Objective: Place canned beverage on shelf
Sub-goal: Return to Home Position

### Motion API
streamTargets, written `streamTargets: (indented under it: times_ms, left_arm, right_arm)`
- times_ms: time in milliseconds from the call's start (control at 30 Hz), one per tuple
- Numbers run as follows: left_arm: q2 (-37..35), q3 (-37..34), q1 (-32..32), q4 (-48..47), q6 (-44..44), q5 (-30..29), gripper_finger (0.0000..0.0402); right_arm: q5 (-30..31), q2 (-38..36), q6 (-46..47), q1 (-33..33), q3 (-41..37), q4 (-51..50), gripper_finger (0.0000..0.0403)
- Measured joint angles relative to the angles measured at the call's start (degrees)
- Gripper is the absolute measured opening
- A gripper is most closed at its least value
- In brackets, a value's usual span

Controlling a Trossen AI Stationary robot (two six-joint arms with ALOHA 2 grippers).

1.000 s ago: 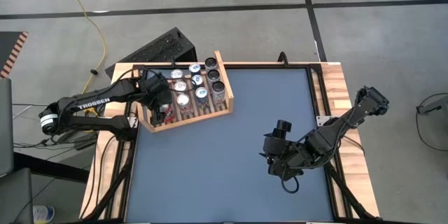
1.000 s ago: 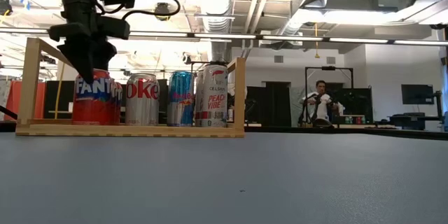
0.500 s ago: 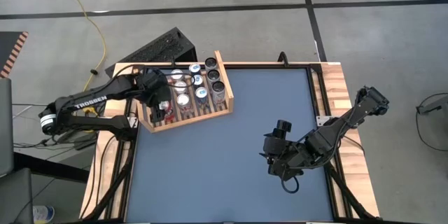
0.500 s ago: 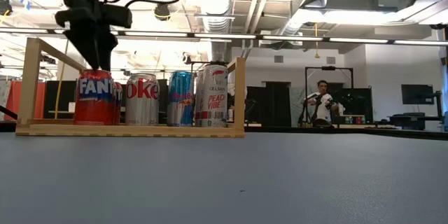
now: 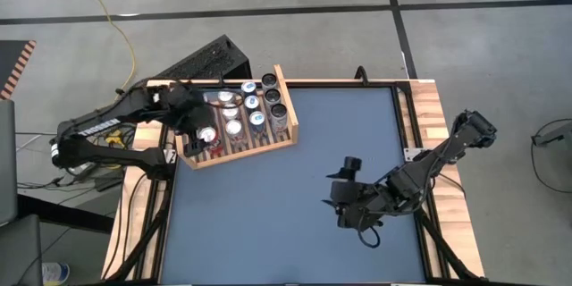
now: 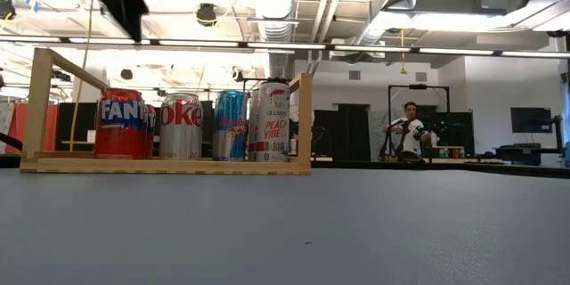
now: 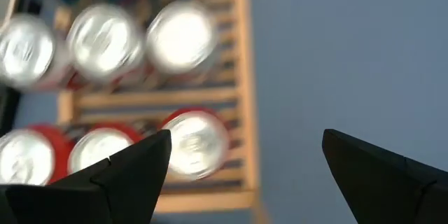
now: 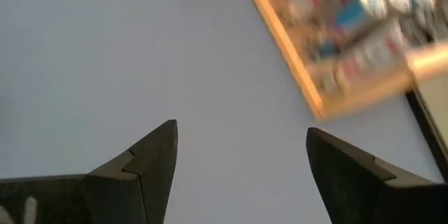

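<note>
Just changed: the left end effector point(image 6: 125, 0), which a second ago was down over the red soda can point(image 6: 120, 125), has lifted clear of it and drawn back toward the desk's left edge. The right arm has shifted slightly over the open desk point(image 5: 286, 188).
Meaning for the task: the can stands on its own, so this placement looks finished. The arm seems to be retreating to rest, not reaching for another can.
Left end effector state: fingers apart with nothing between them, looking down on the can tops from above.
Right end effector point(image 8: 241, 127) state: fingers apart and empty, hovering over bare desk well away from the shelf.
Task's thing: the red soda can is upright at the left end of the shelf's front row in the low view, touching or just beside the Coke can point(image 6: 181, 126).
Shelf point(image 5: 241, 154): at the desk's far left corner, near the black ridged box point(image 5: 210, 58).
Shelf contents: upright cans in rows. The front row reads red soda can, Coke can, blue can point(image 6: 230, 125), pale peach-labelled can point(image 6: 269, 120). The left arm covers one corner, so I cannot give the full count.
</note>
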Motion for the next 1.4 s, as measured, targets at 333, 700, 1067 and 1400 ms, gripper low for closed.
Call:
streamTargets:
  times_ms: [333, 700, 1067, 1400]
  left_arm:
    - [-4.76, 15.23, -25.28, 13.28, -14.85, 1.33, 0.0358]
    - [-5.31, 5.50, -47.39, 37.82, -12.91, -3.57, 0.0358]
    - [-2.13, 5.04, -49.60, 42.95, -8.14, -8.18, 0.0358]
    - [1.03, 4.98, -48.39, 49.23, -0.80, -6.91, 0.0358]
  right_arm:
    - [-11.91, 1.41, -29.38, -12.84, -6.65, 43.04, 0.0291]
    - [-24.93, -3.15, -39.43, -16.92, -6.63, 51.74, 0.0291]
    - [-11.95, -29.87, -26.89, -8.81, -6.50, 32.85, 0.0291]
    - [-10.24, -43.69, -18.98, -6.64, -10.67, 28.03, 0.0291]
